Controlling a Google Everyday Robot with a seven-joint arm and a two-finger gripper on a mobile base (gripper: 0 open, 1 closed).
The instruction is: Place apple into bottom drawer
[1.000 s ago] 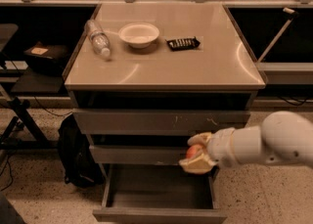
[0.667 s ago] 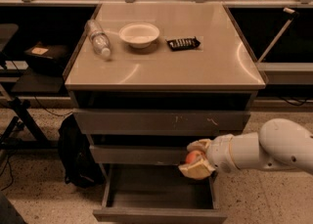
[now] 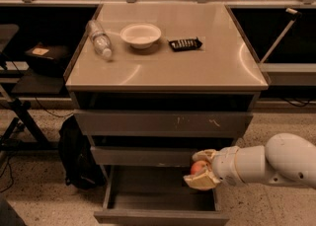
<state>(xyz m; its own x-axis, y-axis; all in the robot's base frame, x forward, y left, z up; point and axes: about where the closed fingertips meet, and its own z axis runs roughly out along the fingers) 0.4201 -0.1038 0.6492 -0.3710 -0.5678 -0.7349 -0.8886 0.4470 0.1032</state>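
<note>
The small red-orange apple (image 3: 198,167) is held between the two tan fingers of my gripper (image 3: 202,169), which is shut on it. The white arm comes in from the lower right. The gripper holds the apple above the right side of the open bottom drawer (image 3: 158,201), the lowest grey drawer of the cabinet, pulled out toward the camera. The apple is just below the front of the narrow middle drawer (image 3: 143,156). The scratched top drawer (image 3: 163,124) is above it.
On the cabinet top (image 3: 197,67) lie a plastic bottle (image 3: 99,39) on its side, a white bowl (image 3: 140,35) and a black remote-like object (image 3: 185,44). A black bag (image 3: 74,153) stands on the floor left of the cabinet. Dark shelving flanks both sides.
The gripper with the apple has moved slightly down, toward the open bottom drawer. Everything else is unchanged.
</note>
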